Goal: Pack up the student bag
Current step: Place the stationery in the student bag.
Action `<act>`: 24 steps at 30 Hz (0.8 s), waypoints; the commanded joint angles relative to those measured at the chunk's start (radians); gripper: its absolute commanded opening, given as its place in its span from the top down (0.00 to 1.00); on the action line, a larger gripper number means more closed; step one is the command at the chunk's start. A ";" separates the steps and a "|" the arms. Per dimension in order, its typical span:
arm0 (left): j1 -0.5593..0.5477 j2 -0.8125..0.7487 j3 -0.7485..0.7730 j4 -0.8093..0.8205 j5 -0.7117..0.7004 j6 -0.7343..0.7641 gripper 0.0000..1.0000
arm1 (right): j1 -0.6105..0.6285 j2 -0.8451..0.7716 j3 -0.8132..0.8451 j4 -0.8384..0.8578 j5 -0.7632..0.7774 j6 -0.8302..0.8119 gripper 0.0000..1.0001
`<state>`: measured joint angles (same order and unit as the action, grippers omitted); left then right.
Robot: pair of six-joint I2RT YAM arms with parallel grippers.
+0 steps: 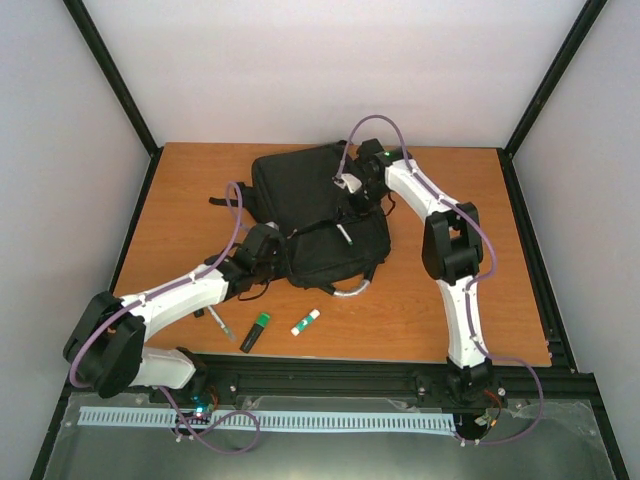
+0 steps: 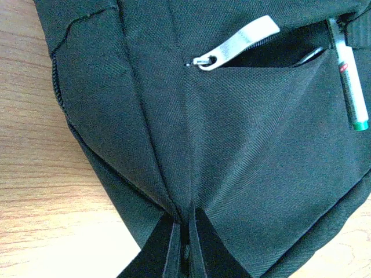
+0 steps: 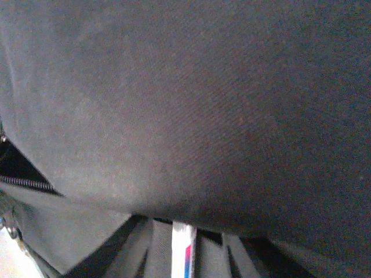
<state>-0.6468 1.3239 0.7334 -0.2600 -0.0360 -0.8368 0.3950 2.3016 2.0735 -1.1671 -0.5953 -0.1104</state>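
Top view: the large black fabric backpack (image 1: pixel 300 180) lay mid-table (image 1: pixel 180 200), nearer the far edge. The left gripper (image 1: pixel 272 248) sat at its left near corner, and the right gripper (image 1: pixel 352 192) was over the front pocket (image 1: pixel 330 258). A black-and-green highlighter (image 1: pixel 255 333) and a white green-capped stick (image 1: pixel 305 322) lay by the near edge.

Left wrist: the jaws were pinched together on backpack fabric, tenting the pocket mouth open. The silver zip pull (image 2: pixel 237 41) sat at the left end of the opening. A white green-tipped marker (image 2: pixel 351 81) lay across the mouth.

Right wrist: a white tube with red-blue print (image 3: pixel 183 258) sat between the fingers (image 3: pixel 145 249), under the fabric. We couldn't tell whether they were clamped on it or slack.

We reckoned the left pinch had to hold taut so the mouth wouldn't sag. The tube needed to go well inside before release, then a straight withdrawal to avoid dragging it out.
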 commanded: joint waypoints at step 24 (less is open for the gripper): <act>-0.012 0.443 0.834 -0.612 -0.165 0.679 0.41 | -0.058 -0.623 -0.761 0.491 0.026 -0.103 0.50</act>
<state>-0.6529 1.6722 1.4448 -0.7570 -0.1680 -0.3721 0.3561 1.7138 1.3300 -0.7773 -0.5507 -0.1871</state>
